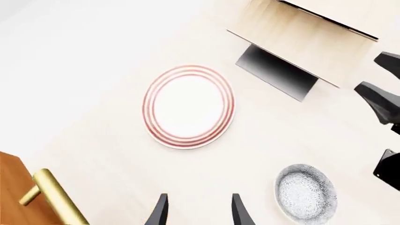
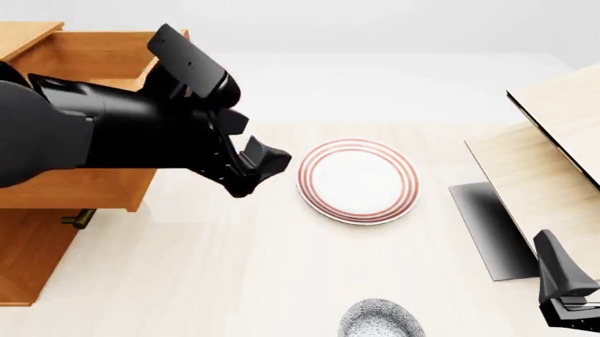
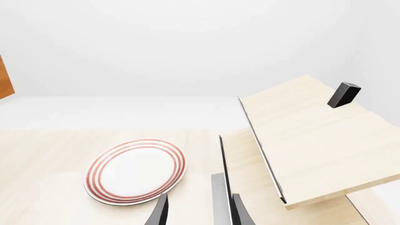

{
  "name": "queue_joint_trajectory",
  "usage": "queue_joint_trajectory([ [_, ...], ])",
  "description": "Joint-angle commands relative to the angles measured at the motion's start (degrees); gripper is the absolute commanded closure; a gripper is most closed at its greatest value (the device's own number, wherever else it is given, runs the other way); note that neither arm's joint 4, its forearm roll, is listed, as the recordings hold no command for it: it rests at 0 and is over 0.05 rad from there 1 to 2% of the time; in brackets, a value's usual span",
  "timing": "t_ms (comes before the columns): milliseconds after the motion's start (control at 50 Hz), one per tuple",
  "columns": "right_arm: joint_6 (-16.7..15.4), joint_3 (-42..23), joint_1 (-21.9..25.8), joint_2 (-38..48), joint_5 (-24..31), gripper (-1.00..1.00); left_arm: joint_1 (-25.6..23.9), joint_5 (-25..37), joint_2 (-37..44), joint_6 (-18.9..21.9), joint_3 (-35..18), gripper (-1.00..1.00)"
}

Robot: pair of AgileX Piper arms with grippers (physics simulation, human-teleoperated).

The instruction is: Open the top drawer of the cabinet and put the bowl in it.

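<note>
The orange-brown cabinet (image 2: 28, 260) stands at the far left. Its top drawer (image 2: 84, 186) is pulled out and open, partly hidden by my left arm. A brass handle (image 2: 79, 219) shows below its front, and also in the left wrist view (image 1: 53, 197). The grey-speckled bowl (image 2: 380, 320) sits on the table at the near edge, right of centre, and shows in the left wrist view (image 1: 305, 193). My left gripper (image 2: 258, 172) is open and empty, hovering between the drawer and the plate; its fingertips (image 1: 160, 212) stand apart. My right gripper (image 2: 565, 298) is open and empty, to the right of the bowl.
A flat white plate with red rings (image 2: 356, 180) lies mid-table, also in the wrist views (image 1: 188, 107) (image 3: 136, 170). A pale light-wood structure (image 2: 553, 140) with a dark panel (image 2: 487, 225) fills the right side (image 3: 312, 145).
</note>
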Motion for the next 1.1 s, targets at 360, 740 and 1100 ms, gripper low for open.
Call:
queue_joint_trajectory([
  [360,-0.01,0.04,0.02,-0.06,0.02,-1.0,-7.02,-9.71,8.92,-6.99,3.73,-1.0],
  [740,0.01,0.05,0.01,-0.02,0.03,-1.0,-10.12,-13.01,13.57,-10.59,5.15,-1.0],
  [1100,-0.02,0.05,0.01,-0.05,0.03,-1.0,-11.22,-14.35,16.0,-12.09,5.53,-1.0],
])
